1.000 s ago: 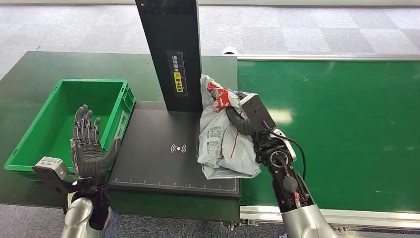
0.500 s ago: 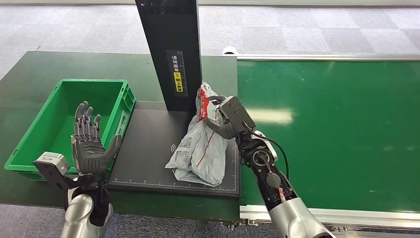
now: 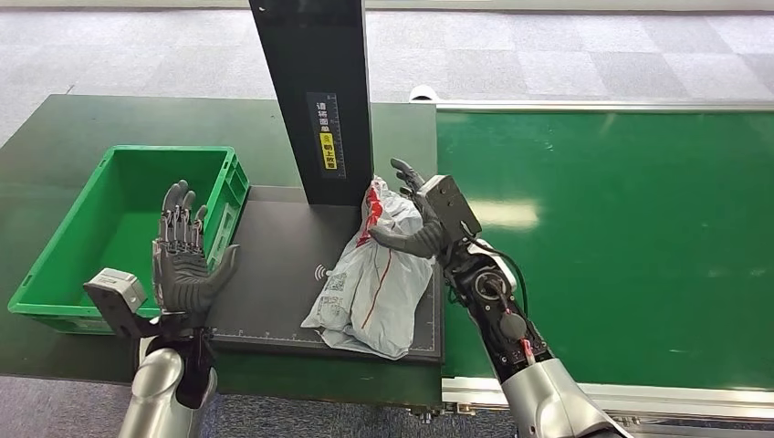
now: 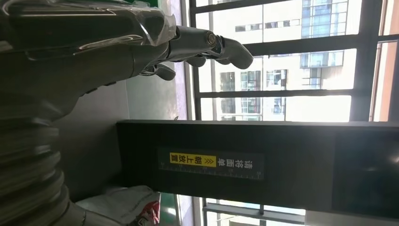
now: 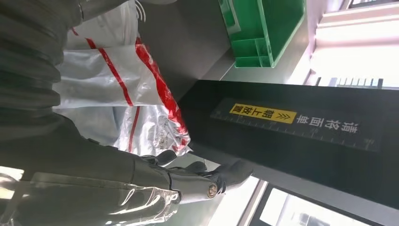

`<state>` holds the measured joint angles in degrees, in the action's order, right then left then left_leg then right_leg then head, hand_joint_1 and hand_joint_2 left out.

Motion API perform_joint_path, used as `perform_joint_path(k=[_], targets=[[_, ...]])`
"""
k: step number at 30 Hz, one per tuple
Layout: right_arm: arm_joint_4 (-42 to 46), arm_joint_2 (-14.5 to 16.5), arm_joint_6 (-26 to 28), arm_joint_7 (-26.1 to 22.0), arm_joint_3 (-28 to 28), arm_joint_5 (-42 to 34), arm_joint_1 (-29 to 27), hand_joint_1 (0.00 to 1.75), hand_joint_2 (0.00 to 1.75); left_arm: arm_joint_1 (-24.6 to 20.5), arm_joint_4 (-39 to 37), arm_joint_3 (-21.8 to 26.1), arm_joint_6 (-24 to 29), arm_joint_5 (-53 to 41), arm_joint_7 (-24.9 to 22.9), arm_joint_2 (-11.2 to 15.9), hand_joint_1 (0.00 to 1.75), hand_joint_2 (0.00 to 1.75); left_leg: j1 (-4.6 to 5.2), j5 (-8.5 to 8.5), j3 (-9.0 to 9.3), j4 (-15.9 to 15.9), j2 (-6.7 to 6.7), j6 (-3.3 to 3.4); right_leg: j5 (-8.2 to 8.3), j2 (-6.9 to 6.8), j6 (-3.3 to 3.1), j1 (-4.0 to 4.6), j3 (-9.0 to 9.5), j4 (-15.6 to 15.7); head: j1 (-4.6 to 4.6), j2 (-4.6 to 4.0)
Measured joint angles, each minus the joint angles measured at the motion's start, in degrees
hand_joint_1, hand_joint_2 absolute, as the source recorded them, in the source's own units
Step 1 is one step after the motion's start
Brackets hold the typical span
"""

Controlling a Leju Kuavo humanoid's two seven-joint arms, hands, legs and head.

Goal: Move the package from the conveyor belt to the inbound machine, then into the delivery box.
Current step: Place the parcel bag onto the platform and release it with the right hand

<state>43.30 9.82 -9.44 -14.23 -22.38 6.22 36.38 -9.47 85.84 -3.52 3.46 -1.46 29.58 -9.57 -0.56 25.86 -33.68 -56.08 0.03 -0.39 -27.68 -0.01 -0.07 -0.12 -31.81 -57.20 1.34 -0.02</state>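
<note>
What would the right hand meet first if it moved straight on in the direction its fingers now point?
Probably the black upright column of the inbound machine. The right hand rests at the package, fingers aimed toward the column's base, close by; depth is uncertain.

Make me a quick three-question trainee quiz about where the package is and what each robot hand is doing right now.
1. True or false: the package lies inside the green crate.
2. Which robot hand is beside the package? A) left robot hand B) right robot hand
3. Fill in: the package rests on the black ____ at the foot of the black column.

Key
1. False. It lies on the scanner platform, outside the crate.
2. B. Its fingers are spread at the package's upper end; the left robot hand is raised, open-palmed, in front of the crate.
3. Platform.
</note>
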Motion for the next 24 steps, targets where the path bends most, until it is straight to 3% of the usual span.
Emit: perform_joint_path(k=[6,10,17,24], targets=[[1.13,-1.17,-0.86,-3.61,0.03,-0.72,-0.96,0.00,1.75,-1.84,-3.38,-2.42,-1.91,-1.63,-0.22,-0.29,0.00,1.75,0.00,0.00,0.01,-0.03,-0.02,0.00,0.00,-0.02,0.00,-0.02,-0.02,0.01,0.00,0.00],[10.84,-3.31,3.24,-7.19,1.73,-0.87,-4.90,0.00,1.75,-4.70,-9.15,-6.62,-2.49,-7.34,-0.87,-0.84,0.00,1.75,0.01,0.00,-0.01,-0.07,-0.11,0.00,0.00,-0.10,0.01,-0.06,-0.04,0.03,0.01,0.00],[36.98,-7.66,7.70,-11.50,13.99,2.22,-18.81,0.00,1.75,-15.91,-29.94,-15.32,5.20,-28.35,-4.30,-2.79,0.00,1.75,0.05,0.05,-0.07,-0.16,-0.31,0.06,0.00,-0.22,0.04,-0.10,0.06,0.05,-0.02,0.00],[46.14,-9.81,7.03,-15.57,22.31,2.30,-25.81,0.00,1.75,-22.07,-45.13,-20.07,8.61,-36.59,-6.02,-4.48,0.00,1.75,0.04,0.07,-0.02,-0.15,-0.05,0.09,0.04,0.00,0.06,-0.09,0.03,0.04,0.03,0.00]])
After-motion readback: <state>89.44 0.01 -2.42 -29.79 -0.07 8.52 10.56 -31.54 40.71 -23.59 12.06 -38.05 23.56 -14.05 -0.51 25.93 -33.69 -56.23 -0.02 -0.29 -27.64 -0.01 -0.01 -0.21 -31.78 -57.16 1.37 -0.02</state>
